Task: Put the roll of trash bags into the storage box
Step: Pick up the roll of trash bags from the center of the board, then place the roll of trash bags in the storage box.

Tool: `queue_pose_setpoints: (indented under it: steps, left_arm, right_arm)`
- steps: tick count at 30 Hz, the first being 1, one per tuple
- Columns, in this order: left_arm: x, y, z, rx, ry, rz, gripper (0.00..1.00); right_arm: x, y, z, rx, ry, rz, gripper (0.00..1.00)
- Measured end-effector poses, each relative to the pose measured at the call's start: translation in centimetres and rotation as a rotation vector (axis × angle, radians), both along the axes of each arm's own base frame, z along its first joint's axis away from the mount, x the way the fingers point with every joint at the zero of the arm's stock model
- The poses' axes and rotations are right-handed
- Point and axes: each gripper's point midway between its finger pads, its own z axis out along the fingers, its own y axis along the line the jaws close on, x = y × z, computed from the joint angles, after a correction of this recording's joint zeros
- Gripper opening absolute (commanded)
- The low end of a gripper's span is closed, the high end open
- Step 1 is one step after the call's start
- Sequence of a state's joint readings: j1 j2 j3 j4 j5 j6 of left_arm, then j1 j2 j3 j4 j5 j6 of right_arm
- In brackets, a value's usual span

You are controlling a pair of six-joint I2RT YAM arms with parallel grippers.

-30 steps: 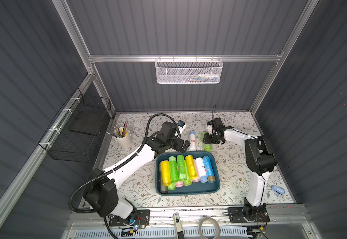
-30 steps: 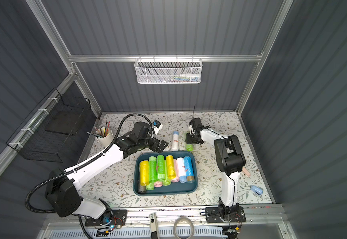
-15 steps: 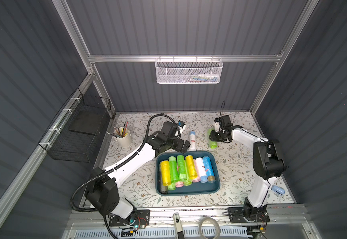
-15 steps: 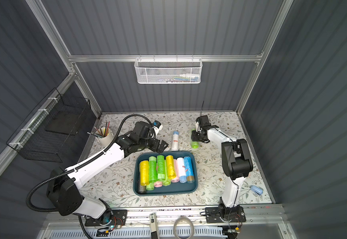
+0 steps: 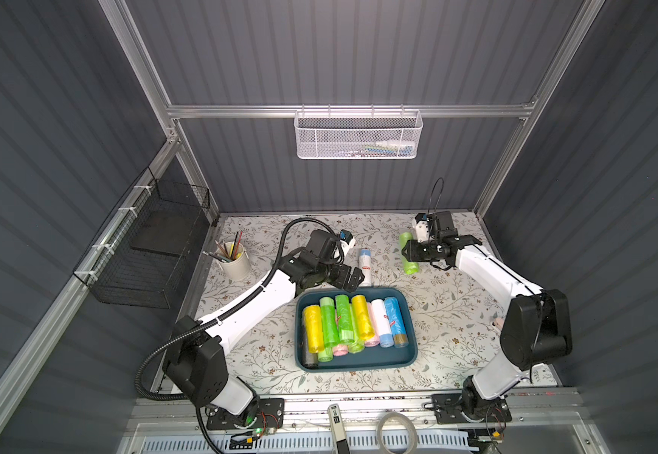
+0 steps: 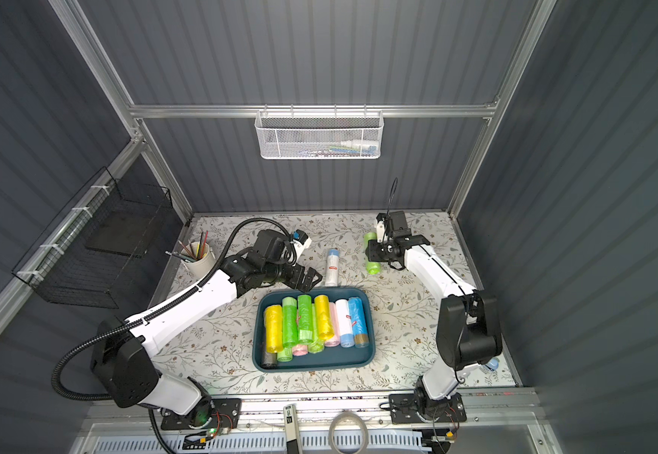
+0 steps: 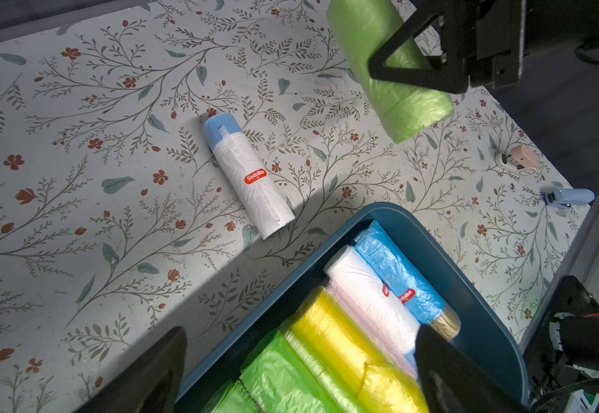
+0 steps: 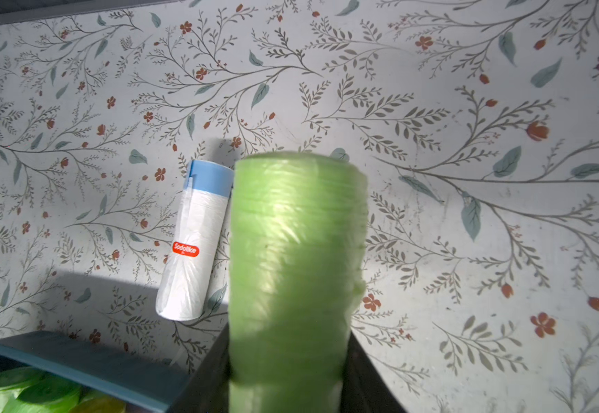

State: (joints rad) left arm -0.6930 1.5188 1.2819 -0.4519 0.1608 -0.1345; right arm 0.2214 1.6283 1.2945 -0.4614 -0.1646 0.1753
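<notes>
My right claw point(image 5: 408, 251) is clamped across a green roll of trash bags point(image 5: 412, 267), near the back right of the floral surface point(image 5: 457, 314) and well apart from the storage box point(image 5: 355, 361). In my right wrist view the roll point(image 8: 296, 250) fills the centre, hides my fingertips and is cut off at the frame edge. I cannot tell whether it clears the surface.

My left claw point(image 5: 349, 277) hangs with its jaws wide apart and nothing between them, just behind the box's back rim. In the left wrist view only two dark fingers point(image 7: 148, 375) show, cut off by the frame. A white roll point(image 5: 364, 261) with a blue end lies on the surface between the two claws.

The teal box holds yellow, green, pink, white and blue rolls point(image 5: 361, 318), some buried under others. A dark one in its near left corner is hard to make out. The contents of the white mesh basket point(image 5: 359, 135) on the back wall are too small to tell.
</notes>
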Motion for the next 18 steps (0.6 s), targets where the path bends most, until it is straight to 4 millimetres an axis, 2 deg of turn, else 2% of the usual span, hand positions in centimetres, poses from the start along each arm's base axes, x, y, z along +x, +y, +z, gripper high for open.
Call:
queue_pose_setpoints:
  steps: [6, 10, 14, 18]
  left_arm:
    - [-0.7, -0.1, 0.8, 0.009, 0.011, -0.042, 1.00]
    - [-1.1, -0.2, 1.9, 0.011, 0.007, -0.077, 1.00]
    - [-2.4, -0.3, 2.4, 0.008, 0.052, -0.128, 1.00]
    - [-3.8, 0.1, 2.2, 0.001, 0.079, -0.157, 1.00]
  right_arm:
    - [-2.3, 0.5, 2.4, 0.063, -0.030, 0.027, 0.40]
    - [-4.3, 0.9, 2.6, 0.107, -0.015, 0.045, 0.40]
    - [-6.3, 1.5, 2.5, 0.151, 0.013, 0.070, 0.40]
    - [-7.4, 2.3, 3.0, 0.183, 0.024, 0.097, 0.40]
